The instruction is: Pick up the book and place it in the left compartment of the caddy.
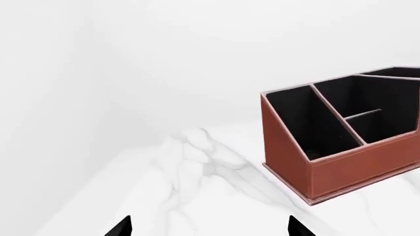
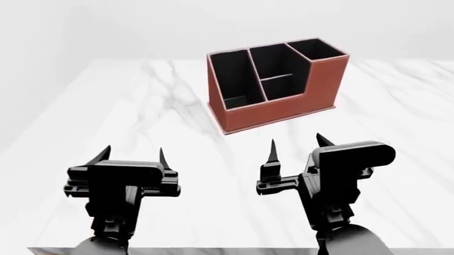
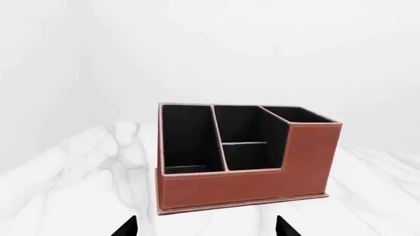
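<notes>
The left compartment (image 2: 237,79) of the caddy (image 2: 284,109) is empty, and the book seems to lie on the table, mostly hidden behind the right gripper; the two short divided slots and the taller square slot show only black lining. Both claws hang released and empty, well short of the caddy on the marble table (image 2: 142,117); the left gripper (image 2: 133,155) sits off to the compartment's left and the right gripper (image 2: 296,144) more nearly below the caddy, so I judge the placement still to be done.

white marble table (image 2: 142,106), plain white walls (image 3: 262,49)
</notes>
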Motion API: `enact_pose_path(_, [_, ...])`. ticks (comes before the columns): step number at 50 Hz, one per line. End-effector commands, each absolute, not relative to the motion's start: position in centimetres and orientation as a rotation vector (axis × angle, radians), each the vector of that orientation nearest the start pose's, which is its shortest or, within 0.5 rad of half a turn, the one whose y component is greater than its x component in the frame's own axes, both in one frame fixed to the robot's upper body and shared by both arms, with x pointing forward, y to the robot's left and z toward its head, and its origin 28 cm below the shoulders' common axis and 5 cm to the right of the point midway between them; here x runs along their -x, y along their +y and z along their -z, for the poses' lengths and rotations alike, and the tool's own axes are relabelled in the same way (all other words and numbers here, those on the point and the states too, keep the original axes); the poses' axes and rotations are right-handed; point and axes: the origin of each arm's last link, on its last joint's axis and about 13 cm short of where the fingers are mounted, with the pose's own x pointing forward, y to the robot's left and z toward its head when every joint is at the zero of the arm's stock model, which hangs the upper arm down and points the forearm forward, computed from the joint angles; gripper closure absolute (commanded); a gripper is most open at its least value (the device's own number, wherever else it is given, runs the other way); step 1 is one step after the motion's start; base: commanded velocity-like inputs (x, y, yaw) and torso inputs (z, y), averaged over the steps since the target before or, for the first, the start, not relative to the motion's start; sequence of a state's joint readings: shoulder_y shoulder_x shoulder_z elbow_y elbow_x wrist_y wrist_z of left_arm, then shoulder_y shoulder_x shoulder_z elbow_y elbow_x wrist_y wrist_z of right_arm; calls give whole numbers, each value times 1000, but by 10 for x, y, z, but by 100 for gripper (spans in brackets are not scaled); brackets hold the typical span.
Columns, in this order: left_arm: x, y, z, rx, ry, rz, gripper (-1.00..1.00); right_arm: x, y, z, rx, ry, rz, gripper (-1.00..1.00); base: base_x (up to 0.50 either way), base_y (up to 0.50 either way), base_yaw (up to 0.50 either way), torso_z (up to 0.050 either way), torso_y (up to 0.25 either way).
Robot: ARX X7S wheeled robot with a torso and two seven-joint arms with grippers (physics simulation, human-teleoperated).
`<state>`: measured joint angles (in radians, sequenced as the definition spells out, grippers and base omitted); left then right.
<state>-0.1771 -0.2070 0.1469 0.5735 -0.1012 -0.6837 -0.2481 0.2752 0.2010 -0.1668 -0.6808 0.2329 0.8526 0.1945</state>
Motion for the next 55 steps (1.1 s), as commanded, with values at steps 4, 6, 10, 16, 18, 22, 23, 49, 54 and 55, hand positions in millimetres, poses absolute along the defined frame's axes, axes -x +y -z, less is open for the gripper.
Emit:
enact_pose_path(4, [-219, 215, -127, -134, -72, -68, -100, -223, -92, -156, 72, -84, -104, -100, 500, 0, 0, 0, 0])
enact_pose_path(6, [-219, 215, -127, -135, -73, -68, -100, -222, -92, -157, 71, -85, -107, -100, 500, 0, 0, 0, 0])
enact_pose_path(10, [-220, 215, -127, -139, -73, -72, -100, -224, -92, -156, 74, -85, -107, -100, 500, 0, 0, 0, 0])
enact_pose_path(16, [-220, 216, -127, -140, -77, -76, -100, -224, -92, -155, 70, -84, -108, -100, 500, 0, 0, 0, 3])
enact_pose_path(18, [-220, 216, -126, -139, -76, -78, -100, -224, -92, -155, 71, -85, -110, -100, 500, 0, 0, 0, 0])
enact_pose_path(22, [-220, 216, -126, -137, -76, -78, -100, -224, -92, -154, 72, -84, -109, -100, 500, 0, 0, 0, 0])
enact_pose_path(23, [-220, 217, -126, -137, -77, -79, -100, -224, -92, -155, 71, -84, -111, -100, 500, 0, 0, 0, 0])
enact_pose_path(49, [-218, 217, -122, -135, -70, -85, -100, -222, -91, -152, 65, -72, -112, -100, 327, 65, 0, 0, 2])
enact_pose_path(54, [-218, 218, -122, -135, -71, -86, -100, -222, -91, -153, 59, -75, -123, -100, 86, 0, 0, 0, 0])
enact_pose_path(55, [-218, 218, -122, -136, -71, -86, -100, -222, -91, -153, 61, -76, -124, -100, 492, 0, 0, 0, 0])
